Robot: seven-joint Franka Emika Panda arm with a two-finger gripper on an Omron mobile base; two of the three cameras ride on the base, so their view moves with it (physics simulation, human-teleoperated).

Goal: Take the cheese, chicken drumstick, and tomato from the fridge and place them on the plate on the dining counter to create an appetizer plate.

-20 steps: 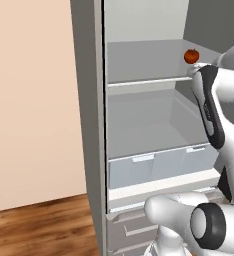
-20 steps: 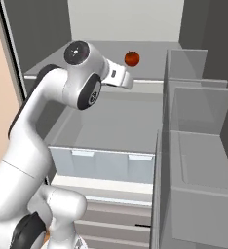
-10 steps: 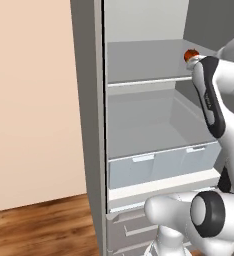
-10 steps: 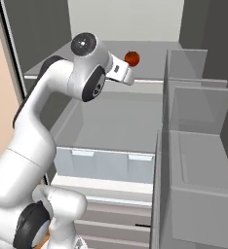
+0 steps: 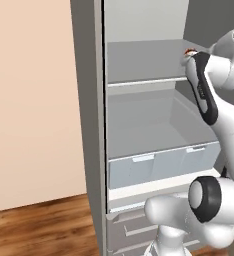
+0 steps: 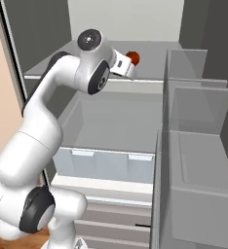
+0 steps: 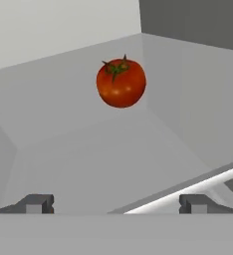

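The red tomato (image 7: 121,82) with a dark green stem sits on a grey shelf of the fridge (image 5: 139,60), near the shelf's middle. In the right base view the tomato (image 6: 132,58) peeks out just past my hand, and a sliver of the tomato (image 5: 190,50) shows above my wrist in the left base view. My gripper (image 7: 117,203) is open, its two fingertips (image 7: 36,203) spread wide, short of the tomato and touching nothing. The cheese, the chicken drumstick, the plate and the dining counter are out of view.
Below the tomato's shelf lie a second grey shelf (image 6: 121,121) and a translucent pale drawer (image 5: 159,165). The open fridge door with its bins (image 6: 196,146) stands close on the right. A beige wall (image 5: 34,100) and wooden floor (image 5: 44,230) lie left of the fridge.
My arm has reached further into the fridge toward the tomato, and my hand now covers more of it in both base views. The jaws stayed open.
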